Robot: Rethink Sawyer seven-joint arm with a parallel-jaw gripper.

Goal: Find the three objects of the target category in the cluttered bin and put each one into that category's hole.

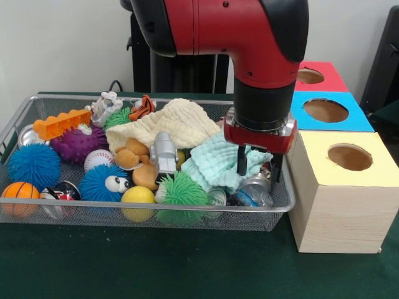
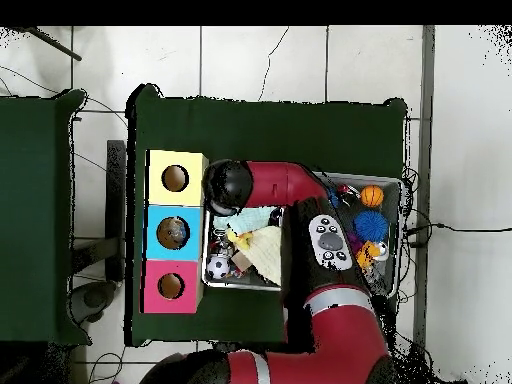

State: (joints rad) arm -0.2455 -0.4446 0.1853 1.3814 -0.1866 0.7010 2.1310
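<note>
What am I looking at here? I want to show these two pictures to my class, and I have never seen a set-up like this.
This is a robot arm, red and black, working at a table with a green cover. One picture is taken from across the table; the other looks straight down from above, where the arm bends over the work.

On the table stands a wire basket full of mixed things: rubbery spiky balls, a baseball, a small basketball, cloths, a crushed can. Beside it stand three wooden boxes, yellow, blue and red, each with a round hole on top.

The robot's hand hangs over the basket's end nearest the boxes, above a pale green cloth. Its fingers are open, holding nothing.
</note>
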